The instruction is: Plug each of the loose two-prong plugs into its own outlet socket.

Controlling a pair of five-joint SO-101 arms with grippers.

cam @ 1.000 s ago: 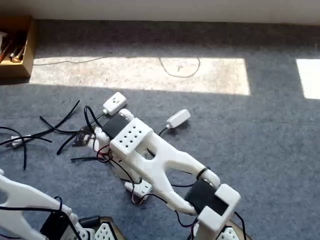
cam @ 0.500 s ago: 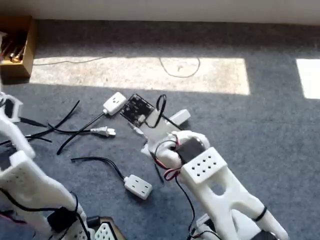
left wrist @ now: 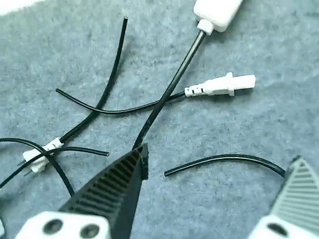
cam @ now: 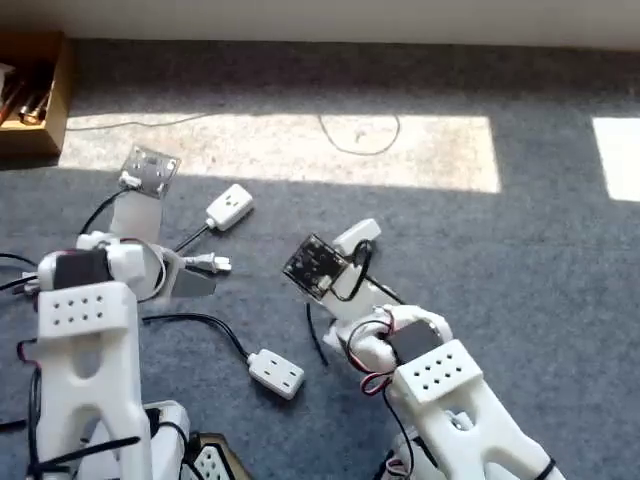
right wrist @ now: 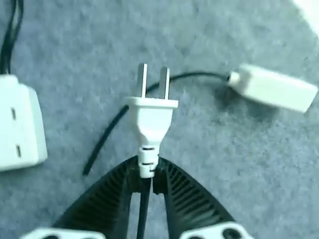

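My right gripper (right wrist: 147,167) is shut on the cord end of a white two-prong plug (right wrist: 151,117), prongs pointing away over the grey carpet. One white outlet socket (right wrist: 17,129) lies to one side of it, another white outlet socket (right wrist: 274,88) lies beyond on the other. My left gripper (left wrist: 217,167) hangs open above the carpet, short of a loose white plug (left wrist: 222,84) with a black cord. In the high view this plug (cam: 205,263) lies just beyond the left gripper (cam: 193,278), below an outlet socket (cam: 229,205). A third outlet socket (cam: 276,371) lies between the arms.
Several loose black cords (left wrist: 99,89) cross the carpet near the left arm, with a small white plug (left wrist: 40,157) among them. A wooden box (cam: 35,95) stands at the far left. A thin cable (cam: 360,135) loops on the sunlit patch.
The right arm pulled back from the left-side cords to the middle of the carpet. The left arm swung in from the left edge over the loose plug.
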